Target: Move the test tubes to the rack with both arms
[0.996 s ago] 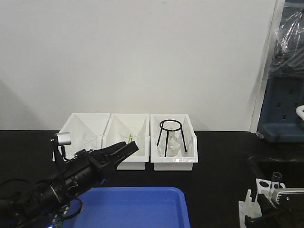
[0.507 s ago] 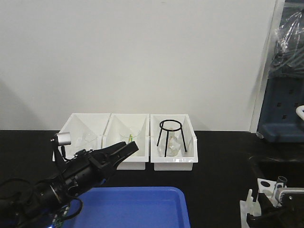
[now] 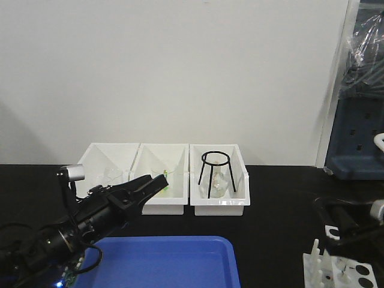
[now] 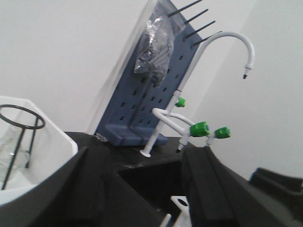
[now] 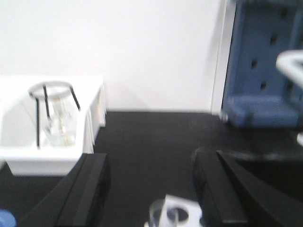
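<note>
Left gripper (image 3: 157, 182) is up over the black bench in front of the white bins (image 3: 161, 177), jaws spread wide, nothing held. Right gripper (image 5: 149, 189) is also wide with nothing between the fingers, above the rack (image 3: 339, 268) at the bench's front right corner. Can make out a clear test tube in the rack.

Left arm (image 3: 66, 231) stretched low, pointing up-right; small silver cylinder (image 3: 74, 172) on short post near wrist. Left gripper (image 3: 157, 182) fingers spread, nothing between. Right gripper (image 3: 327, 210) at right edge, low, partly cut off; wrist view shows fingers (image 5: 90, 189) apart, empty.
</note>
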{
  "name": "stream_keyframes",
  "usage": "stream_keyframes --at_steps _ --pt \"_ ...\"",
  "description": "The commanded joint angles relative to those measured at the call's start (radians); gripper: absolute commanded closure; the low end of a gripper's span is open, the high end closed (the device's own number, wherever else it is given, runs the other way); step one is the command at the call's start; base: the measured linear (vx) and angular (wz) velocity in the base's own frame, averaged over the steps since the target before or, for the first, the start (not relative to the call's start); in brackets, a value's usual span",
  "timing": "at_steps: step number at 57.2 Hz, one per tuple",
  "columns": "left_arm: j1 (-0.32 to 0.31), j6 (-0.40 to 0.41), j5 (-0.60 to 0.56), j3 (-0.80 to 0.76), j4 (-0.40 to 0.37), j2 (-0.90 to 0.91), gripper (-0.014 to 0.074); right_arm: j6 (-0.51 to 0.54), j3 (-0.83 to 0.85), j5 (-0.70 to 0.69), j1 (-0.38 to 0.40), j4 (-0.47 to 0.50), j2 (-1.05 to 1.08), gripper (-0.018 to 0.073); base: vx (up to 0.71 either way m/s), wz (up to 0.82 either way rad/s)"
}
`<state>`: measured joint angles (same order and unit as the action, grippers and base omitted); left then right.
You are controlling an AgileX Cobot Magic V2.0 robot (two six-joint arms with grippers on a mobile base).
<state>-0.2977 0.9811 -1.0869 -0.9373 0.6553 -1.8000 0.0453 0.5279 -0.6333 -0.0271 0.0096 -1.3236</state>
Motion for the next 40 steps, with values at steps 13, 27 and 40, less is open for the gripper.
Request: stream_keyframes --at_steps 13,27,40 --pt "0.024 -0.222 0.177 -0.027 -0.082 0.294 0.0116 0.084 0.242 0.436 0.009 -0.010 0.369 0.0095 0.00 0.00" --pt "0.024 -0.372 0.653 -0.022 -0.065 0.617 0.0116 0.073 0.245 0.675 0.009 -0.010 0.539 0.0095 0.00 0.00" --pt "0.024 -0.475 0.786 0.134 -0.051 0.899 0.0116 0.074 0.245 0.810 0.006 -0.010 0.579 0.0096 0.00 0.00"
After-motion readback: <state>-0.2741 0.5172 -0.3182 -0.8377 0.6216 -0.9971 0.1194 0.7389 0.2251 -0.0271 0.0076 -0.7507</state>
